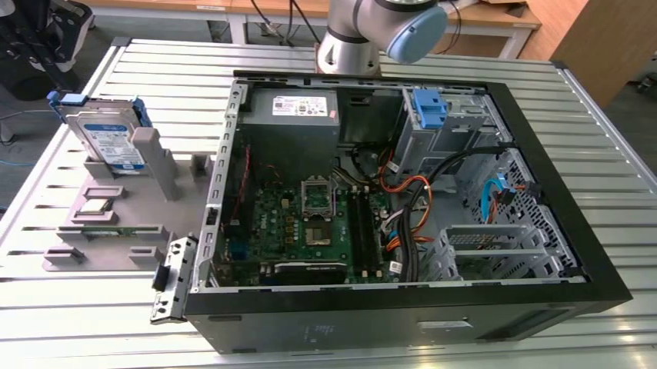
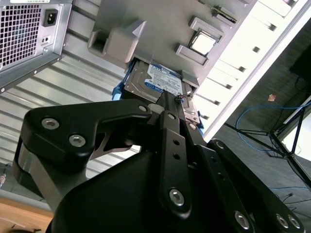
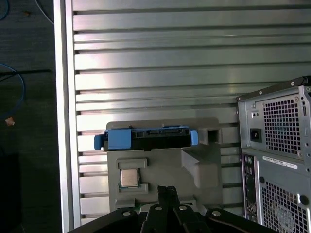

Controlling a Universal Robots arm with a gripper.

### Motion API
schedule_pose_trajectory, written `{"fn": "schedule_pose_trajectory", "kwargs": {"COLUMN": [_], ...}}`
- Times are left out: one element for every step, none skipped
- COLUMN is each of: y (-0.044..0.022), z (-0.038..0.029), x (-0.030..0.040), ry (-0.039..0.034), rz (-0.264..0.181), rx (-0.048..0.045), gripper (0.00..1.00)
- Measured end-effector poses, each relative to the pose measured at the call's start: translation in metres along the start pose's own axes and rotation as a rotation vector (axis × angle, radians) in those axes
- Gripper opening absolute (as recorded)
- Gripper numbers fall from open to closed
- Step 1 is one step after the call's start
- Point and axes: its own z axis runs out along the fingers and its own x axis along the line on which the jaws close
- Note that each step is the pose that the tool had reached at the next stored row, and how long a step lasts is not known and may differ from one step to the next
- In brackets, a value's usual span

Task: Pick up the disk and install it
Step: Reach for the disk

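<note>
gripper (image 3: 167, 191) clenched on nothing, fingertips pressed together in the first wrist view. it hangs in the air, well apart from the disk (image 1: 103, 138).

disk stands on edge in a slot of the grey holder (image 1: 113, 234), on the slatted table (image 1: 575, 115), at the exterior view's left, beside the open computer case (image 1: 411, 304). its label faces the exterior camera. in the first wrist view i look down on its thin edge: the blue carrier frame (image 3: 146, 138) runs across the holder. a small chip (image 3: 129, 178) lies in a pocket of the same holder, near the disk.

step in hand, as i judge it: the approach for the pick. disk not yet lifted.

to do it well:
- the jaws need to part before i come down.
- set the fingers across the thin edge, centred along its length so the disk does not swing.
- keep clear of the grey post (image 1: 146, 150) just beside the disk.
- draw straight up out of the slot, no twist.

risk: a grip on the blue plastic alone may flex.
</note>
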Motion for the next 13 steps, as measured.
{"fn": "schedule_pose_trajectory", "kwargs": {"y": [0.0000, 0.0000, 0.0000, -0.0001, -0.0001, -0.0001, -0.0001, -0.0002, -0.0002, -0.0002, -0.0003, -0.0003, -0.0003], "z": [0.0000, 0.0000, 0.0000, 0.0000, -0.0001, 0.0000, -0.0001, -0.0001, -0.0001, -0.0001, -0.0001, -0.0001, -0.0001], "x": [0.0002, 0.0003, 0.0004, 0.0007, 0.0011, 0.0015, 0.0020, 0.0025, 0.0030, 0.0035, 0.0040, 0.0046, 0.0052], "ry": [0.0000, 0.0000, 0.0000, 0.0000, 0.0000, 0.0000, 0.0000, 0.0000, 0.0000, 0.0000, 0.0000, 0.0000, 0.0000], "rz": [0.000, 0.000, 0.000, 0.000, 0.000, 0.000, 0.000, 0.000, 0.000, 0.000, 0.000, 0.000, 0.000], "rx": [0.0000, 0.0000, 0.0000, 0.0000, 0.0001, 0.0000, 0.0000, 0.0000, 0.0000, 0.0000, 0.0001, 0.0000, 0.0000], "gripper": [0.10, 0.10, 0.10, 0.10, 0.10, 0.10, 0.10, 0.10, 0.10, 0.10, 0.10, 0.10, 0.10]}}
